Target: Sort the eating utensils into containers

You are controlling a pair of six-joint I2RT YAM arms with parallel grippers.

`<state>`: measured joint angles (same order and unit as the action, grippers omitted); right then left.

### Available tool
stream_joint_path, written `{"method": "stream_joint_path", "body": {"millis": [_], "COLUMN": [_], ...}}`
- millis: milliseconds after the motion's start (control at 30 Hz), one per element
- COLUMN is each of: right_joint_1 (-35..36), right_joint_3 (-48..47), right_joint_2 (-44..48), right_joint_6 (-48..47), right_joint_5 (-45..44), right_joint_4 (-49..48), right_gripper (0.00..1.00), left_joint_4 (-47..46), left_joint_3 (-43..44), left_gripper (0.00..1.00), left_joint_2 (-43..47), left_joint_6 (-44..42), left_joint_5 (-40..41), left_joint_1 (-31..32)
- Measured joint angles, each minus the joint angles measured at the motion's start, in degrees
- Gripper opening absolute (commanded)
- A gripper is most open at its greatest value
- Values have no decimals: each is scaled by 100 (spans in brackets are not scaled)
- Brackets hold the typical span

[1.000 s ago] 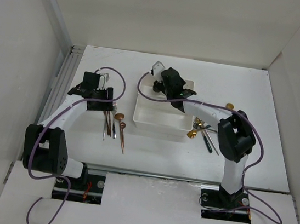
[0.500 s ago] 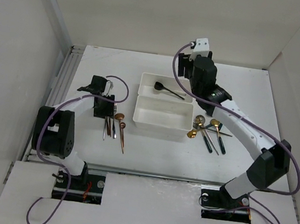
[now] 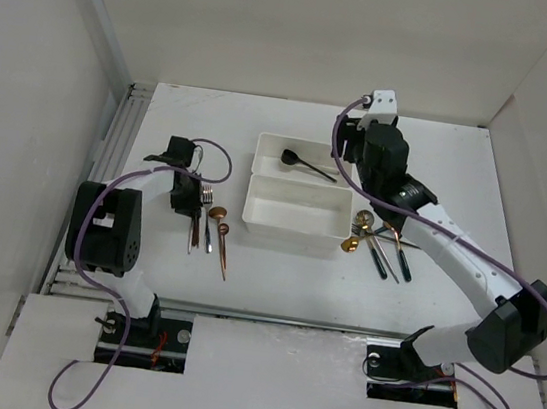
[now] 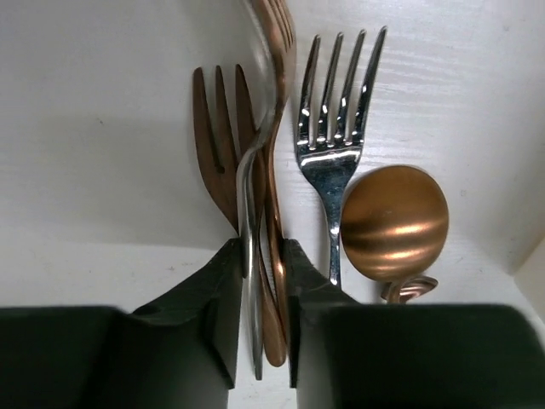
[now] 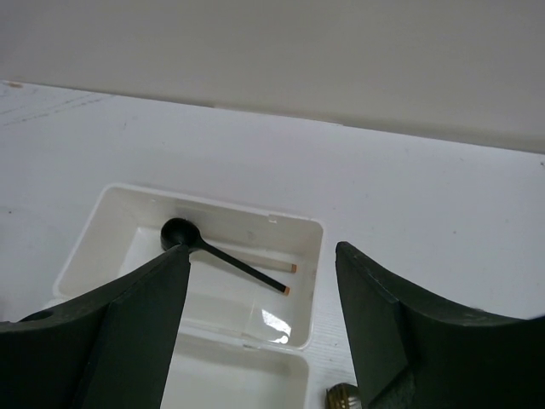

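Observation:
Two white trays lie side by side mid-table: the far tray (image 3: 273, 145) holds a black spoon (image 3: 307, 165), the near tray (image 3: 294, 213) shows nothing inside. My left gripper (image 3: 192, 208) is down on the left pile of utensils (image 3: 211, 232). In the left wrist view it (image 4: 260, 281) is shut on three handles together, two copper forks (image 4: 274, 145) and a thin silver utensil (image 4: 249, 196). Beside them lie a silver fork (image 4: 334, 119) and a copper spoon (image 4: 394, 223). My right gripper (image 3: 364, 166) is open and empty, raised above the far tray's right end; the black spoon (image 5: 223, 257) lies below it.
A second pile of gold, silver and dark-handled utensils (image 3: 380, 241) lies right of the near tray. A gold utensil's end (image 5: 345, 397) shows at the bottom of the right wrist view. White walls enclose the table; a rail (image 3: 109, 153) runs along its left edge.
My right arm has lifted away from the far tray and swung right, leaving the black spoon inside. My left gripper has moved down onto the left pile's handles.

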<state>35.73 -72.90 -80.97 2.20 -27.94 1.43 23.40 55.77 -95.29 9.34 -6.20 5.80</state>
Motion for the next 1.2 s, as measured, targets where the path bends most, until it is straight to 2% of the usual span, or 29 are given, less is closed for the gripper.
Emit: {"method": "stream_joint_path", "body": {"millis": [67,867,1000,1200], "right_joint_1": [0,57,63,-243], "right_joint_3": [35,33,31,28], "right_joint_2": [66,330,328,356], "right_joint_6": [46,-66,-85,26], "right_joint_5": [-11,-337,-367,-186], "right_joint_4": [33,116,116,122], "right_gripper": [74,74,74,74], "left_joint_4": [2,378,638,605], "left_joint_3": [50,326,815,2275], "left_gripper": [0,0,0,0], "left_joint_2": [-15,236,236,238], "left_joint_6": [15,-142,-391,-1445], "left_joint_5": [-127,-90,-166,-205], "left_joint_1": [-74,-101,-9,391]}}
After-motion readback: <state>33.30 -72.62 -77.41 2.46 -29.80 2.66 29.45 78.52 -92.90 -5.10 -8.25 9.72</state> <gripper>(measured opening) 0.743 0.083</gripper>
